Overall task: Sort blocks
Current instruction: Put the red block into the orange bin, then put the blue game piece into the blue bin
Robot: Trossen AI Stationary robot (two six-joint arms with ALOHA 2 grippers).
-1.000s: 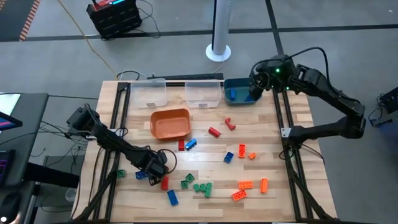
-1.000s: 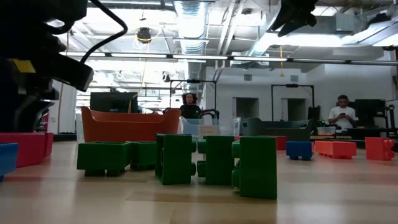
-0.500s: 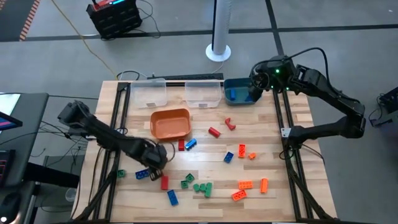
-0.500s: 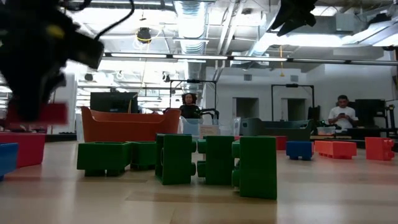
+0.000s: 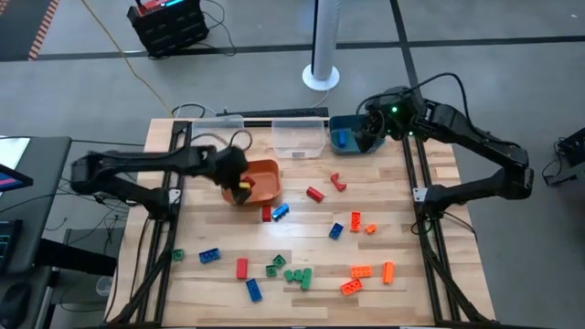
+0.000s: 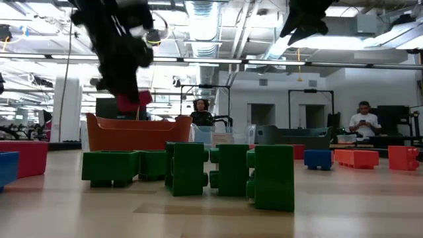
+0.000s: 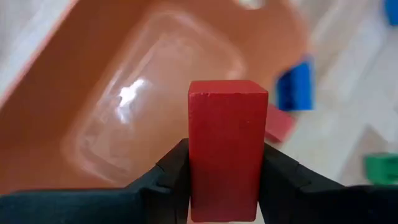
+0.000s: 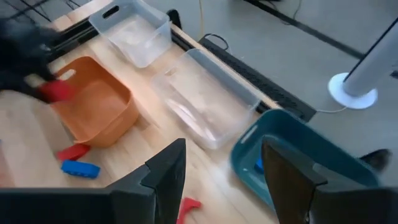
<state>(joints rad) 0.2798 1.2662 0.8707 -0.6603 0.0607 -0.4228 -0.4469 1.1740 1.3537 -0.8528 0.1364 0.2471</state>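
Your left tool (image 7: pixel 225 180) clenches a red block (image 7: pixel 227 146) over the orange bin (image 5: pixel 252 179); right tool (image 8: pixel 227 180) spread above the teal bin (image 5: pixel 352 137). Most blocks (image 5: pixel 302 276) remain on bench (image 5: pixel 411 302).

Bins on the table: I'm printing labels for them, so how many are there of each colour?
orange bin: 1
teal bin: 1
clear bins: 2
Total: 4
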